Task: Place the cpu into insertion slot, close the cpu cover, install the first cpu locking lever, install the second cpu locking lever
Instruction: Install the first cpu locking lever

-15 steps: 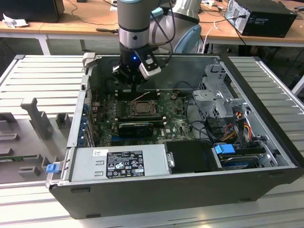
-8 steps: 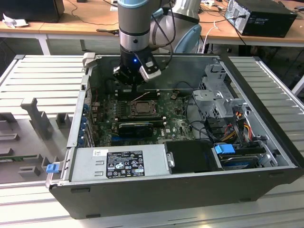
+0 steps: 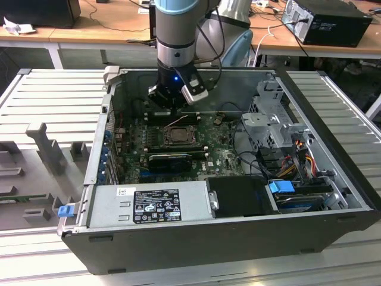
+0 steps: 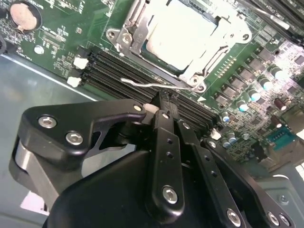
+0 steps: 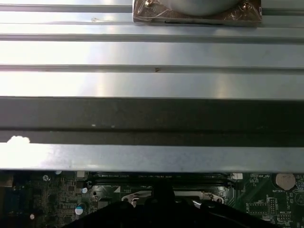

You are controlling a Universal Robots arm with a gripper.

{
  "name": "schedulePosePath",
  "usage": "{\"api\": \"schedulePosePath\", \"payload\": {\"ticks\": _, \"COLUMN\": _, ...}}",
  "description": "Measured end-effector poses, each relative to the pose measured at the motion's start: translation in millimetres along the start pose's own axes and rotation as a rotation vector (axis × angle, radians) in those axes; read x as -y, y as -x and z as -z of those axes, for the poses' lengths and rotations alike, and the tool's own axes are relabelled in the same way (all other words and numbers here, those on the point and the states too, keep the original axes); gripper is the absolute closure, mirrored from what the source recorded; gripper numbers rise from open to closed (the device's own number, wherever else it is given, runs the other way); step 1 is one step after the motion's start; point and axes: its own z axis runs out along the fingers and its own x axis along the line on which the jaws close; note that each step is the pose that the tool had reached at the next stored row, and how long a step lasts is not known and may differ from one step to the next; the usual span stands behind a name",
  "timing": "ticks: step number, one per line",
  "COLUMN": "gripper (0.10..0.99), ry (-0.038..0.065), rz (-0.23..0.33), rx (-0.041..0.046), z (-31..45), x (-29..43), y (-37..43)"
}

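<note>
Black hand [image 4: 164, 102] pinched narrow — beyond it, pale square cpu [image 4: 183, 35] framed by grey cpu cover [image 4: 137, 40].

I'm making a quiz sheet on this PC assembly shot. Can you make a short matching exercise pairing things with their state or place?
Things:
1. cpu
2. cpu cover
3. gripper
4. locking lever

States or places:
A. thin wire rod raised at an angle from the socket's corner, over the memory slots
B. fingers shut, poised over the memory slots beside the socket
C. pale face showing through the frame's window
D. grey metal frame lying flat around the chip

Pairs: 1-C, 2-D, 3-B, 4-A
</note>
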Motion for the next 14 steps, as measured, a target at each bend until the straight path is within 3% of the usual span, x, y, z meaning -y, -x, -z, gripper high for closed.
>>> {"api": "schedulePosePath", "payload": {"ticks": 11, "gripper": 0.98, "ry": 0.0, "rz": 0.014, "rx": -0.0018, "z": -4.3, "x": -0.9, "y": 18.5}}
{"api": "schedulePosePath", "payload": {"ticks": 14, "gripper": 0.98, "ry": -0.001, "rz": 0.014, "rx": -0.0018, "z": -5.1, "x": -0.8, "y": 19.7}}
